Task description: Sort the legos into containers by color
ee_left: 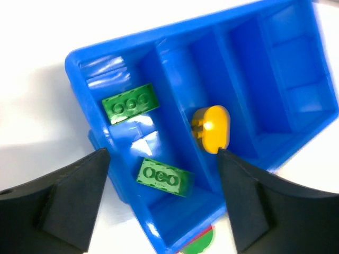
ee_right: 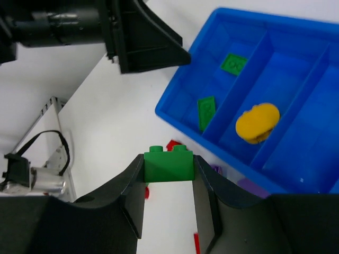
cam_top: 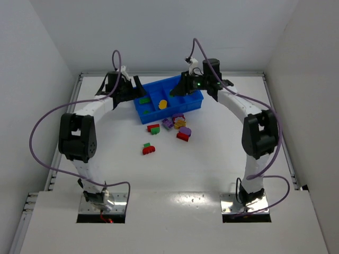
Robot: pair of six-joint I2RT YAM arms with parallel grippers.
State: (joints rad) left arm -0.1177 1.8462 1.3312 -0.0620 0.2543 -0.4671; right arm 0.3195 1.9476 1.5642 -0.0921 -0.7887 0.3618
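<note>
Left gripper [ee_left: 164, 203]: jaws spread wide with nothing between them, hanging over the end compartment of the tray
Right gripper [ee_right: 168, 172]: closed narrow on a green brick [ee_right: 168, 161], pinched by its two side faces, studs up
Held brick's place: raised off the surface; in the right wrist view it shows against the white table [ee_right: 122, 121], just outside the tray's long wall
Tray [cam_top: 197, 103]: bright blue, four compartments side by side, lying at a slant in the far middle of the table, with low walls and thin dividers
End compartment: two green bricks [ee_left: 130, 103] lying flat, apart from each other
Second compartment: one yellow piece [ee_left: 211, 128], close to the divider on the green side
Loose bricks [cam_top: 178, 126]: red, green, purple and yellow, clustered on the table just off the tray's near wall; a green-and-red pair [cam_top: 149, 148] lies a little apart, nearer the arm bases
Edges: white enclosure walls [cam_top: 42, 47] stand at left, back and right, and the tray's far wall is near the back one
Room: the two wrists crowd the tray's ends — white table stretches from the loose bricks to the bases
</note>
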